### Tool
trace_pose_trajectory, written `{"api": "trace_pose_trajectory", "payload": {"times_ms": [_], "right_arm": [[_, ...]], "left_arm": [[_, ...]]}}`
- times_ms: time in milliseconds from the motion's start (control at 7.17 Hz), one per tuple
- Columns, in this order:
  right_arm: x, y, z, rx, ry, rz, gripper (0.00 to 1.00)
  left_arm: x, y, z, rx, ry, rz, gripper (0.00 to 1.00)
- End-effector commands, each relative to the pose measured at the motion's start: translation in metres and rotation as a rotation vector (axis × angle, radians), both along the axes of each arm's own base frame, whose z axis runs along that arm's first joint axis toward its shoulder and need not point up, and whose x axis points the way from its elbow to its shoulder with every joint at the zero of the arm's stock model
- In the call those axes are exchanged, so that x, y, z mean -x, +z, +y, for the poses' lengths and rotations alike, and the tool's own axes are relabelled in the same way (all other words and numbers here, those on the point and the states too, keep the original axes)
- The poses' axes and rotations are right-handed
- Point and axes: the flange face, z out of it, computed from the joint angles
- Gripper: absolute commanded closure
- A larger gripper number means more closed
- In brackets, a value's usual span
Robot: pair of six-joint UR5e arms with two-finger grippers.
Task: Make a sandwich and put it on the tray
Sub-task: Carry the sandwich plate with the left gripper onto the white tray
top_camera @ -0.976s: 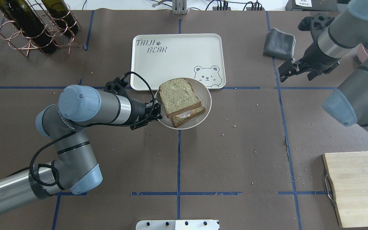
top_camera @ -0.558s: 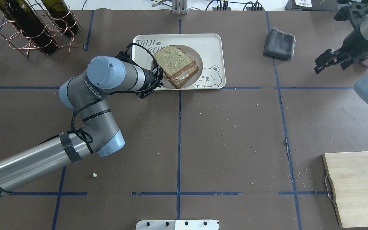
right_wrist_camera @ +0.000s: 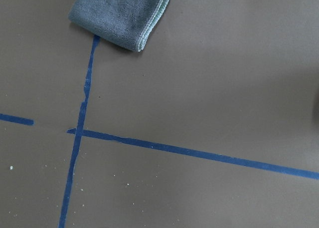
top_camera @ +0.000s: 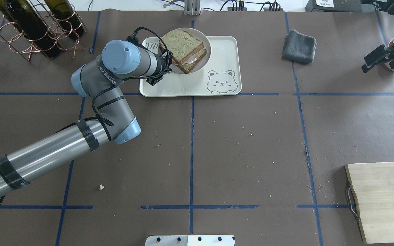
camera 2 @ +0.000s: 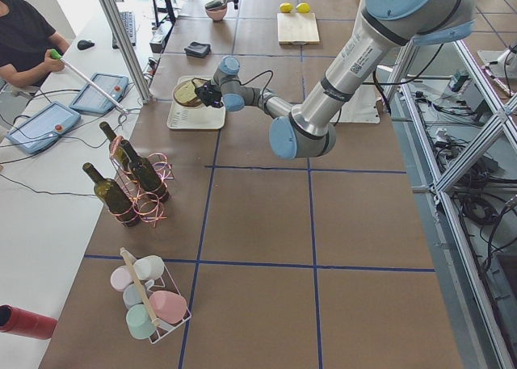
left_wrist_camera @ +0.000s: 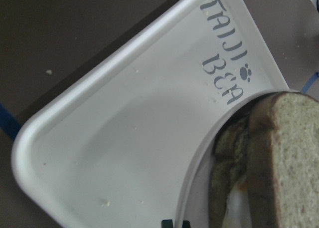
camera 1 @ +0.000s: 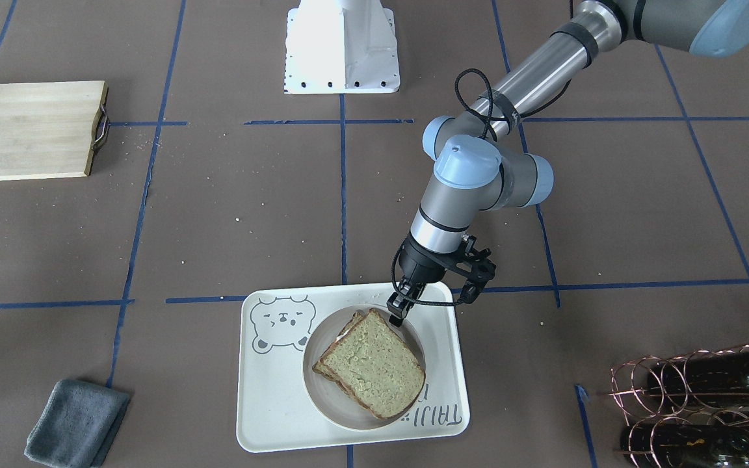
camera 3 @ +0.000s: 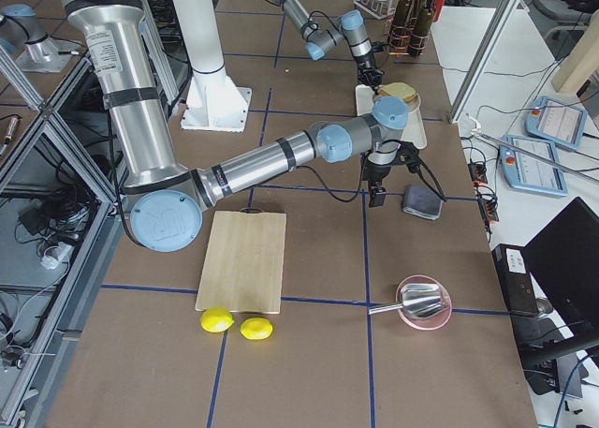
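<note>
- Nearest the robot, the left gripper [camera 1: 399,313] has its fingers pressed onto the robot-side rim of the small round plate [camera 1: 326,406]. It's a pinch at one edge only, with all the load out beyond it.
- That's my first worry. With a hold like that the plate could droop or twist, and any tilt sends the food sliding toward the far lip.
- The sandwich [camera 1: 371,367] lies on the plate with its top slice skewed off the lower one. Egg white [top_camera: 193,60] peeps out along the open side, so a jolt at set-down could shear the stack apart.
- I'd say the plate hangs just above the tray [camera 1: 270,403]. From overhead it seems to overlap the far rim, while from the front it sits well inside.
- If the fingers let go too early it drops. If it's lowered too far over, an edge lands on the raised rim and rocks.
- Contents now: the plate holds the sandwich and nothing else.
- The tray shows a few crumbs, with the plate over its lettered end and the bear drawing uncovered.
- Further back on the left, a copper wire rack [top_camera: 29,37] cradles dark wine bottles [top_camera: 22,20].
- Far off to the right, the right gripper [top_camera: 368,65] hangs well away from all this. Its fingers are spread.
</note>
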Motion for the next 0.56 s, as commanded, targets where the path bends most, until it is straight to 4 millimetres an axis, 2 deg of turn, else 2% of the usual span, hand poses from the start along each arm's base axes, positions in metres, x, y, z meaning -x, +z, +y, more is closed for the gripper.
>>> {"api": "trace_pose_trajectory", "payload": {"times_ms": [0, 139, 279, 418], "right_arm": [[-0.003, 0.000, -0.001, 0.001, 0.004, -0.002, 0.00], [-0.004, 0.000, -0.001, 0.001, 0.006, -0.003, 0.00], [-0.006, -0.001, -0.001, 0.002, 0.008, -0.007, 0.00], [-0.007, 0.000, -0.002, 0.004, 0.010, -0.008, 0.00]], "left_arm": [[-0.009, 0.001, 0.000, 0.004, 0.005, -0.008, 1.00], [-0.008, 0.003, 0.000, -0.006, 0.013, -0.016, 0.38], [-0.004, 0.011, 0.006, -0.027, 0.028, -0.032, 0.00], [0.023, 0.021, 0.025, -0.101, 0.056, -0.042, 0.00]]}}
